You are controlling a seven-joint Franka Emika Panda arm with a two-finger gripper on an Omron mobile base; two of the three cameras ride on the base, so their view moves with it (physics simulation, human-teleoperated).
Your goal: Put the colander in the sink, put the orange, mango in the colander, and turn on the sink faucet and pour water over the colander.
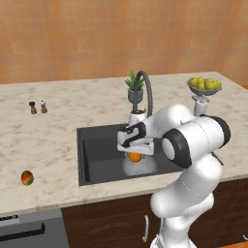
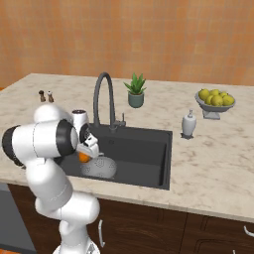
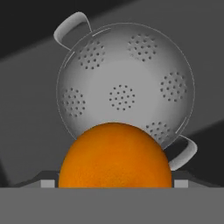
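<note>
The grey perforated colander point(image 1: 141, 167) point(image 2: 99, 168) point(image 3: 124, 78) lies on the floor of the black sink point(image 1: 99, 155) point(image 2: 144, 149). My gripper point(image 1: 136, 152) point(image 2: 85, 153) hangs over the colander's near rim, shut on the orange point(image 1: 135, 157) point(image 2: 83, 157) point(image 3: 114, 157). The orange sits between the fingertips in the hand view. The red-green mango point(image 1: 27, 178) rests on the counter, far left of the sink. Behind the basin rises the dark gooseneck faucet point(image 1: 145, 85) point(image 2: 104, 94); no water shows.
A pedestal bowl of yellow-green fruits point(image 1: 204, 85) point(image 2: 215, 99) stands at the back right, with a white soap dispenser point(image 2: 188, 124) near it. A potted plant point(image 1: 135, 89) point(image 2: 136, 92) sits behind the faucet. Two small shakers point(image 1: 38, 107) point(image 2: 45, 95) stand at the back left.
</note>
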